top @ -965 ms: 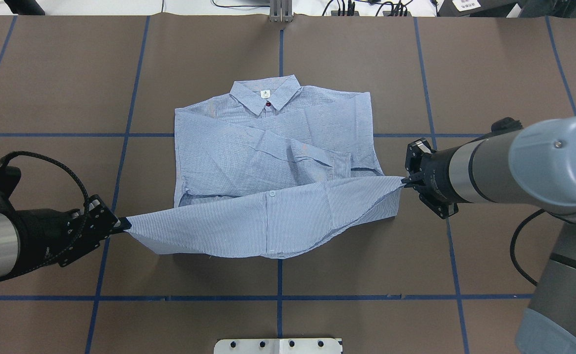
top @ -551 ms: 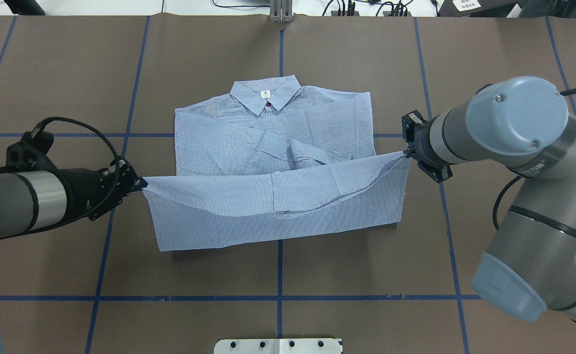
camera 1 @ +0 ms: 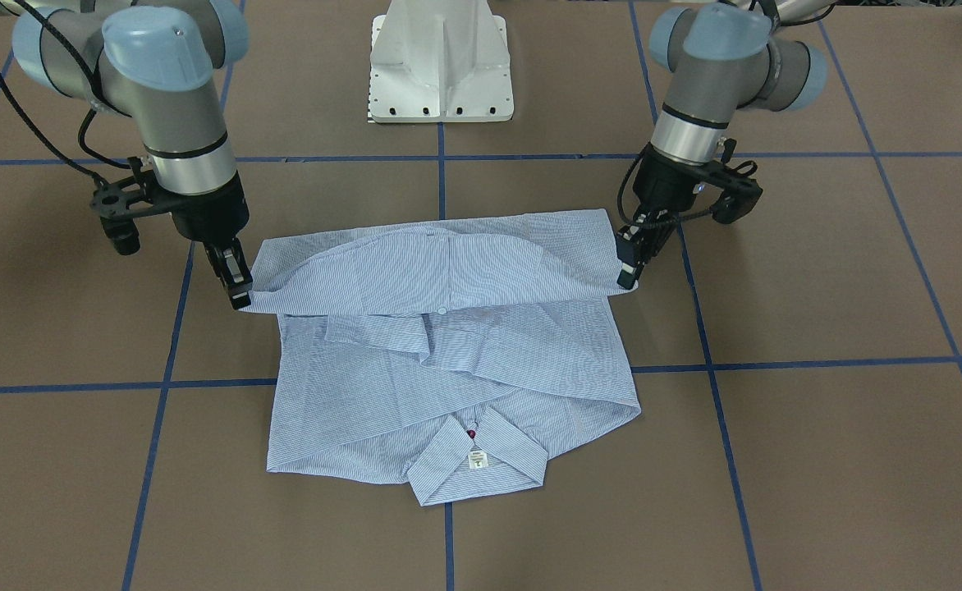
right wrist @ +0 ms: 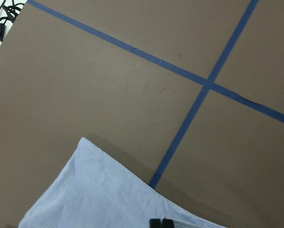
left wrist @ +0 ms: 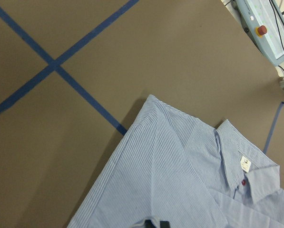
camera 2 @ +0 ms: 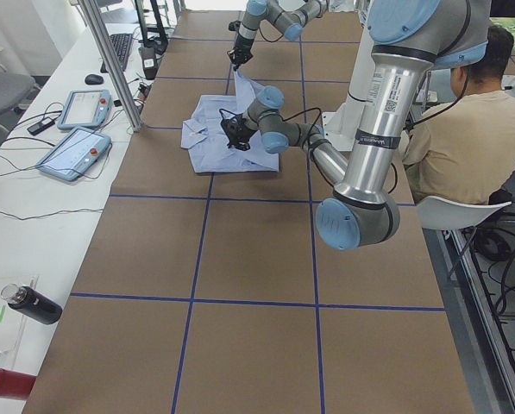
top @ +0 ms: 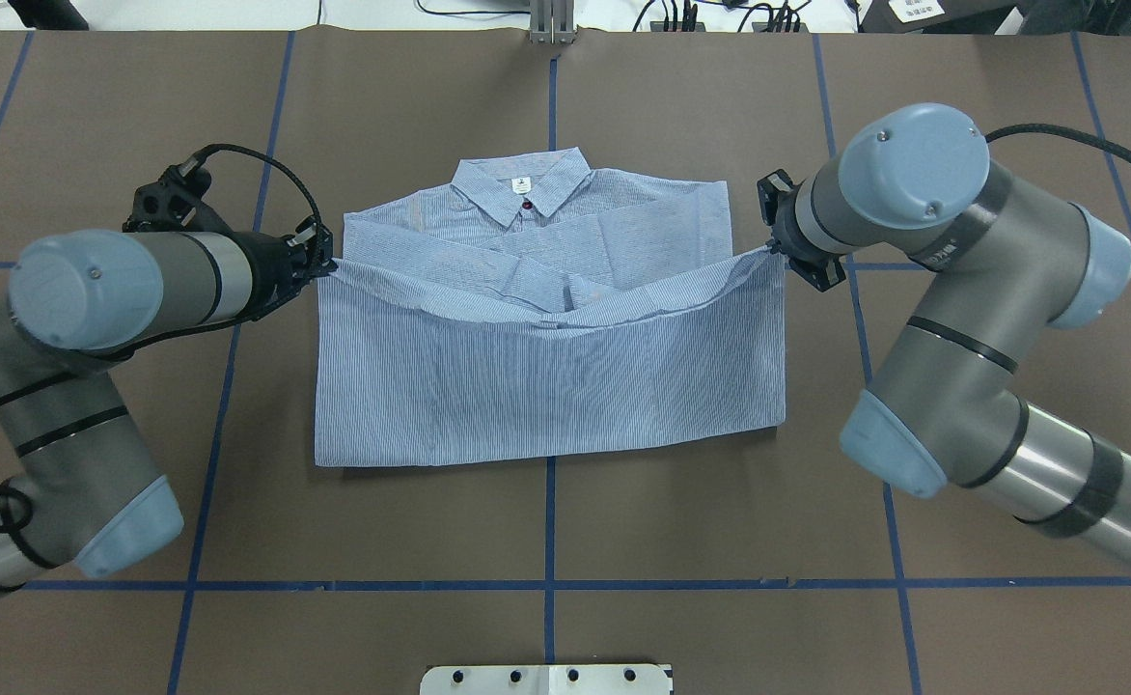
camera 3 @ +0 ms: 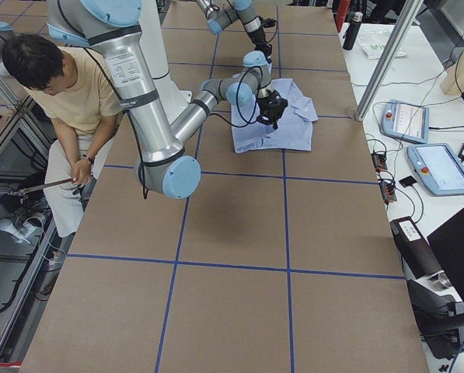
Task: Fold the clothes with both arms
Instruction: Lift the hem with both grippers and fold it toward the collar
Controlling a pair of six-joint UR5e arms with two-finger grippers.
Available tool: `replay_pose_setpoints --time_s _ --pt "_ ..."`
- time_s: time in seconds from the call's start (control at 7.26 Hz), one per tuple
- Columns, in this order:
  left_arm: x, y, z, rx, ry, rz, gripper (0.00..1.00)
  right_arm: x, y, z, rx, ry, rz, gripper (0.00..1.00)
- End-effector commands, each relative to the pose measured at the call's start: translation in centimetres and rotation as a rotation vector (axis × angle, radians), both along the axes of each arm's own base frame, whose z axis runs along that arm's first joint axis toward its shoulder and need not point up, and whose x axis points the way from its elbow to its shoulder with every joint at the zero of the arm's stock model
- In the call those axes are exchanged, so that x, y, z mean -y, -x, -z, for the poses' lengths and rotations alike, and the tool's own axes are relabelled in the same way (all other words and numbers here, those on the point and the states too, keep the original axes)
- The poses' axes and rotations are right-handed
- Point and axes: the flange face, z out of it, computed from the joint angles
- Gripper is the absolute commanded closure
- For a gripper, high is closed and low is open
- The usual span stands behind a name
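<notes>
Left gripper (top: 326,265) and right gripper (top: 776,249) clamp the shirt (top: 546,367) hem corners, stretching it taut just short of the collar (top: 523,183), likely for an even fold.

The shirt (left wrist: 180,180) fills the lower right, light blue with fine white pinstripes, lying on the brown table (left wrist: 180,47). One corner of it pokes up toward the middle, right where a strip of blue tape (left wrist: 84,93) runs under it after crossing another strip up at the left. Over on the right the collar (left wrist: 227,152) lies open, with the small white label (left wrist: 245,164) and a red button (left wrist: 243,182) just below it. The dark tips of the left gripper (left wrist: 156,224) barely peek in at the bottom edge, close together right at the cloth, and off the table in the top right corner sits a grey pendant (left wrist: 275,45) with a red knob (left wrist: 261,30).
</notes>
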Motion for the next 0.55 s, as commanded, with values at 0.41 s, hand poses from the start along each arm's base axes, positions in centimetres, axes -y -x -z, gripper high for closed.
replay_pose_setpoints --time_s 0.41 --pt "5.1 -0.7 -4.5 0.044 -0.039 0.029 1.00 8.3 4.7 -1.0 -0.045 0.009 -0.010 1.00"
